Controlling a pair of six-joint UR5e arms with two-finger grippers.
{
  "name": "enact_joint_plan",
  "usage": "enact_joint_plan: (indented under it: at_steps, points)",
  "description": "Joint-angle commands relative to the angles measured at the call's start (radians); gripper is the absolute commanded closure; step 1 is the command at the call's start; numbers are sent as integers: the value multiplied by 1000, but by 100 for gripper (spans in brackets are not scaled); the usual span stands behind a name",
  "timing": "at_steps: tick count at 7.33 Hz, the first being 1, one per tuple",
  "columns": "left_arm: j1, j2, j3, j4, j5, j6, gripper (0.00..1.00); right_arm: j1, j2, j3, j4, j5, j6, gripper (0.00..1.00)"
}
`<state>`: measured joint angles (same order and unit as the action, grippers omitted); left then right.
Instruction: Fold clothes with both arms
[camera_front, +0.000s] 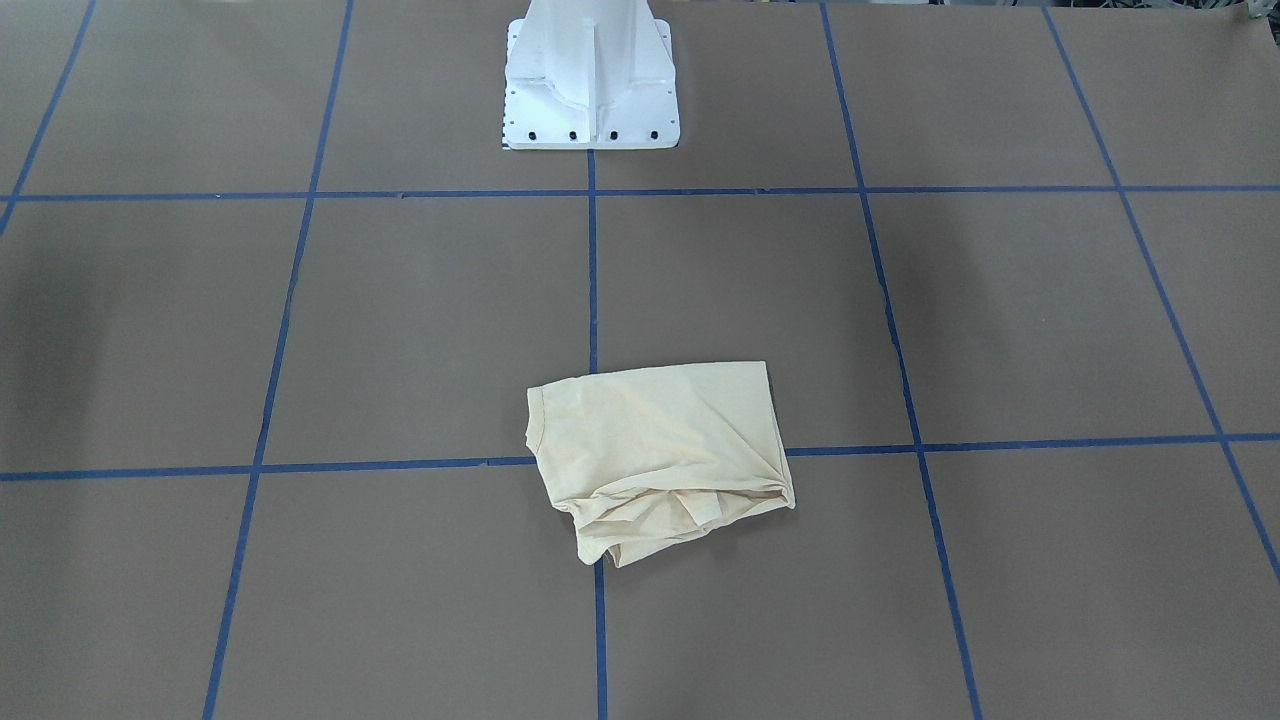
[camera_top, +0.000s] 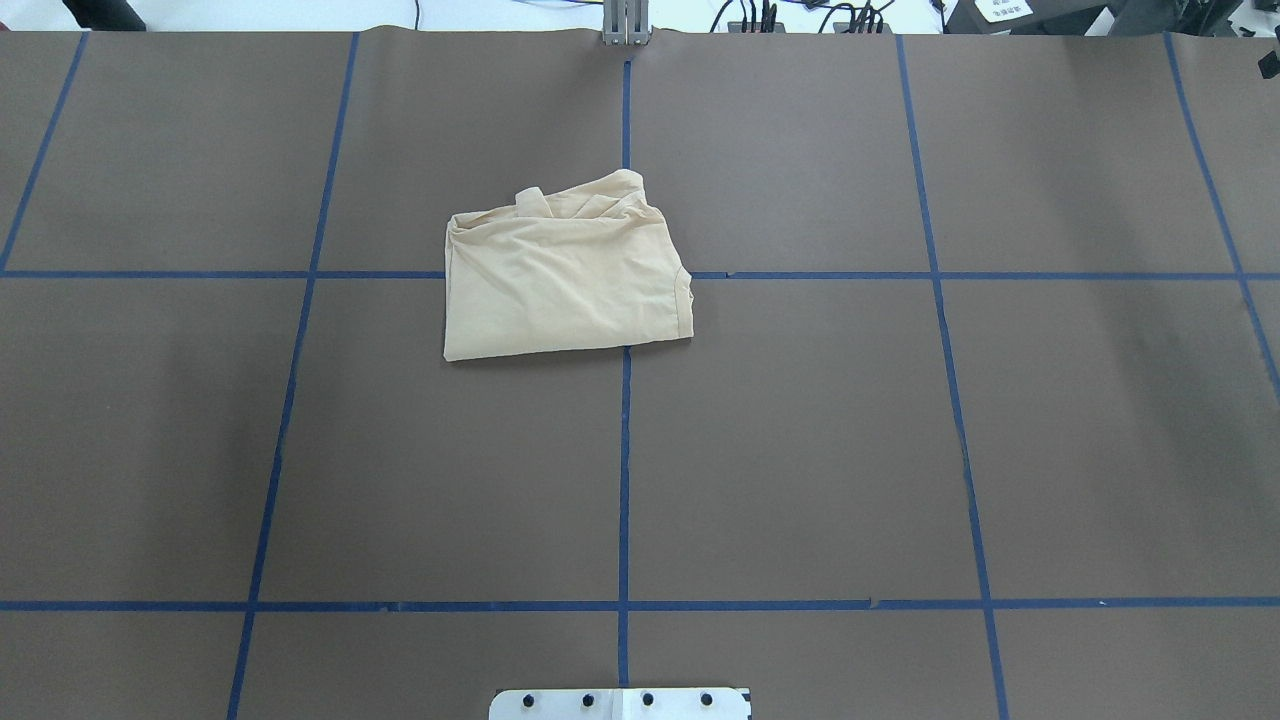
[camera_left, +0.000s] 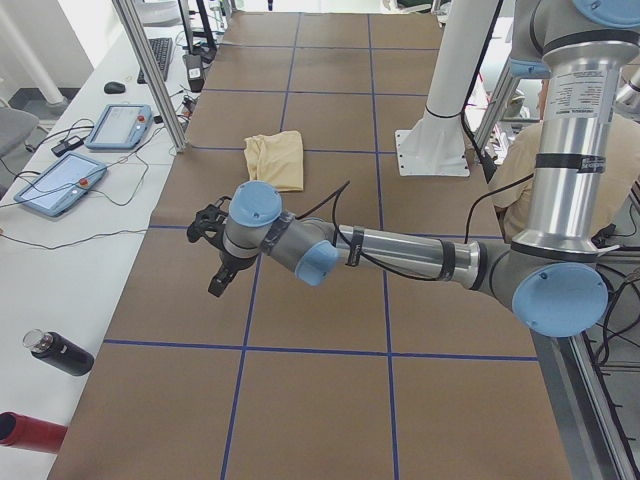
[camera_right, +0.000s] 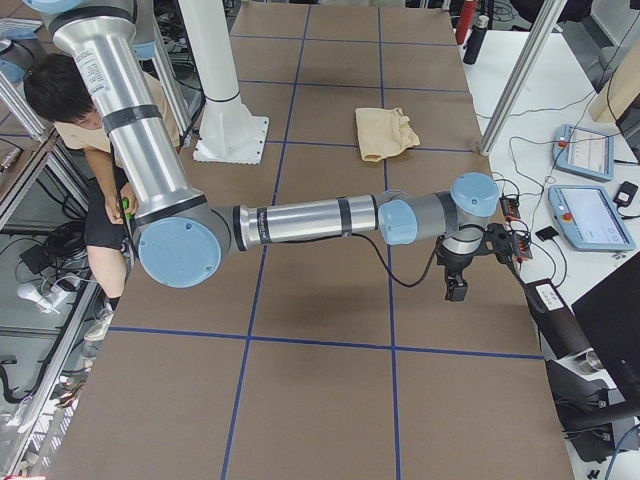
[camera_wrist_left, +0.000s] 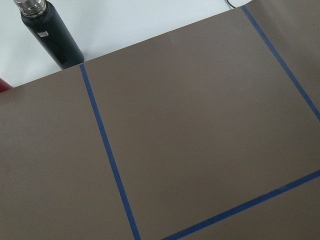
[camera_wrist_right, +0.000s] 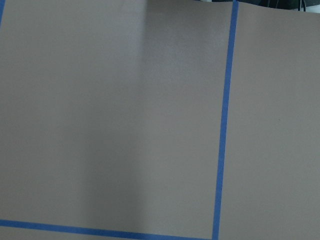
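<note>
The bundled T-shirt is lying mid-tabletop, long axis running crosswise, well apart from the left arm and right arm hovering toward opposite ends, the left judged marginally nearer; both arms' jaws are wide open.

This is a robot lab. A big worktop is covered in brown paper, with blue tape lines that make a grid. A white bolted base stands on it. The silver left arm and right arm reach over it. Control tablets with red buttons lie on a white side table, by a metal post.
</note>
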<state>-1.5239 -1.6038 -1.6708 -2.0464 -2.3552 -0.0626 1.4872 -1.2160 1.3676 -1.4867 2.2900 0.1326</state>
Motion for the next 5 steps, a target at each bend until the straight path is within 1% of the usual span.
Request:
enact_joint_plan:
  at_steps: [1,2,3,4,5]
  points:
    - [4,42,-29,5,1,-3,0,-16,-81,56,11,-37,-1,0]
    - [4,79,-27,-12,5,7,0,-16,-150,117,11,-38,1,0]
    - [4,88,-41,-12,5,3,0,-16,-198,160,13,-40,2,0]
    - [4,88,-35,-6,2,0,0,-16,-220,162,11,-25,2,0]
    - [4,85,-33,-5,1,0,0,-16,-212,159,-9,-38,1,0]
